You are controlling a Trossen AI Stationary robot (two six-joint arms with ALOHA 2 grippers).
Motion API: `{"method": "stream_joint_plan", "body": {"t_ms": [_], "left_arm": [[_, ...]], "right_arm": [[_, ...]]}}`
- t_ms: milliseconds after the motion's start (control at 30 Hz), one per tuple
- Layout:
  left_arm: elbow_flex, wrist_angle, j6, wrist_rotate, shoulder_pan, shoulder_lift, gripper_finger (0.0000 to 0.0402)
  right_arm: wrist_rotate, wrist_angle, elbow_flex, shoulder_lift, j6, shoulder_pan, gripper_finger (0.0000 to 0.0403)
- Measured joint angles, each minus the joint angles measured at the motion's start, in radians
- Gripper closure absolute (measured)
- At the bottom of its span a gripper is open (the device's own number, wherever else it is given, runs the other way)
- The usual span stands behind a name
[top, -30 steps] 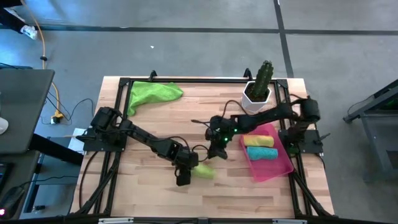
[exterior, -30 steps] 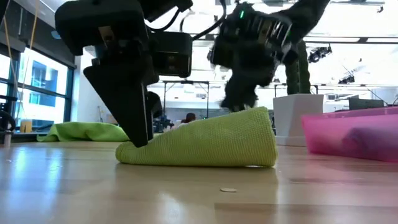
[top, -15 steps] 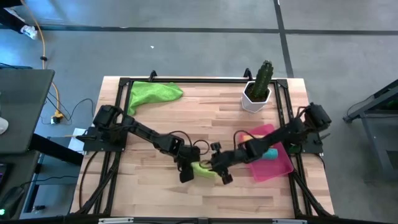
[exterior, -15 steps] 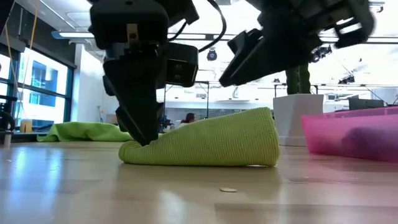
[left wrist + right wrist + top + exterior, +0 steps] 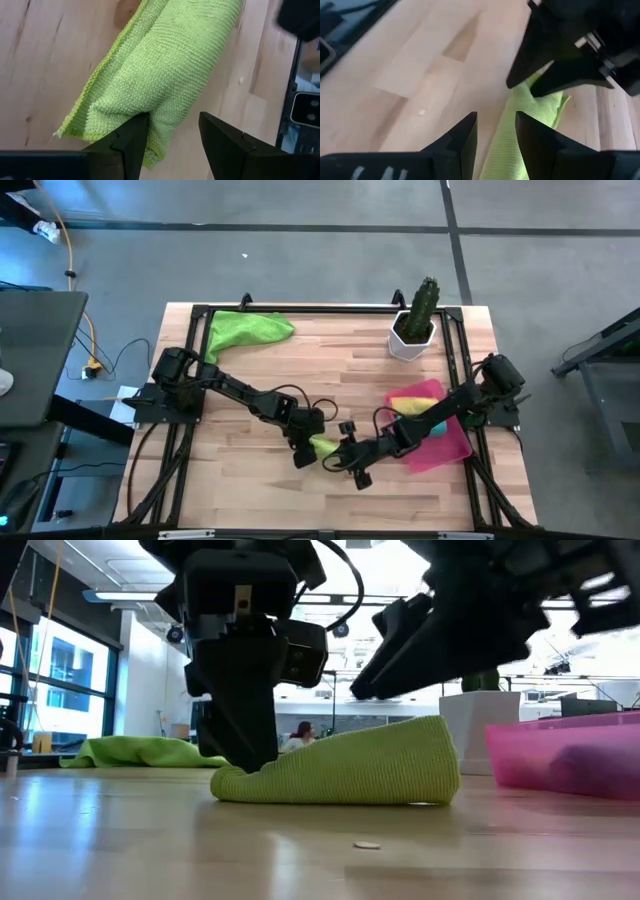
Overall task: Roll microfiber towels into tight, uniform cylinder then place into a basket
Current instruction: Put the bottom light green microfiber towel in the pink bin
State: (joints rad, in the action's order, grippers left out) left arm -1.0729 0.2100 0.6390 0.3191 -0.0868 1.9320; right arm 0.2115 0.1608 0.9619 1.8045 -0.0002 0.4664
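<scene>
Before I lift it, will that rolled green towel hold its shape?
Probably not: the rolled green towel looks soft and cone-shaped, with a loose edge, so it may unroll. The left pincer stands open at its narrow end only, so the wide end would likely droop.

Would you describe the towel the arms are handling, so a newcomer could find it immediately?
On the wooden table, look near the front edge, left of the pink basket. The rolled lime green towel lies between both grippers; the other green towel lies loose in the far corner.
</scene>
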Motion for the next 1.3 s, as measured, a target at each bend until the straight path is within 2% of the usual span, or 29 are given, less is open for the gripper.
{"method": "stream_joint_plan", "body": {"t_ms": [133,400,667,833,967,1100,1200,1300], "left_arm": [[0.0,-0.025,0.037,-0.004,-0.001,0.0,0.0229],[0.0,-0.088,0.065,-0.015,-0.005,0.004,0.0229],[0.0,-0.088,0.075,-0.011,-0.007,0.004,0.0229],[0.0,-0.104,0.084,-0.008,-0.007,0.004,0.0229],[0.0,-0.106,0.083,0.002,-0.007,0.004,0.0229],[0.0,-0.106,0.073,0.011,-0.007,0.004,0.0229],[-0.001,-0.106,0.037,0.035,-0.006,0.004,0.0229],[-0.002,-0.106,0.03,0.051,-0.005,0.004,0.0229]], "right_arm": [[0.035,0.003,0.0,0.022,0.0,-0.002,0.0276],[-0.012,-0.016,0.0,0.063,0.001,-0.003,0.0267],[0.023,-0.031,0.0,0.066,0.003,-0.026,0.0164],[0.018,-0.05,0.0,0.093,0.003,-0.043,0.0139],[0.033,-0.052,0.001,0.115,0.01,-0.052,0.0142],[0.04,-0.068,0.003,0.125,0.086,-0.063,0.016],[0.052,-0.105,0.005,0.124,0.141,-0.07,0.0196],[0.065,-0.139,0.006,0.123,0.183,-0.075,0.0255]]}}
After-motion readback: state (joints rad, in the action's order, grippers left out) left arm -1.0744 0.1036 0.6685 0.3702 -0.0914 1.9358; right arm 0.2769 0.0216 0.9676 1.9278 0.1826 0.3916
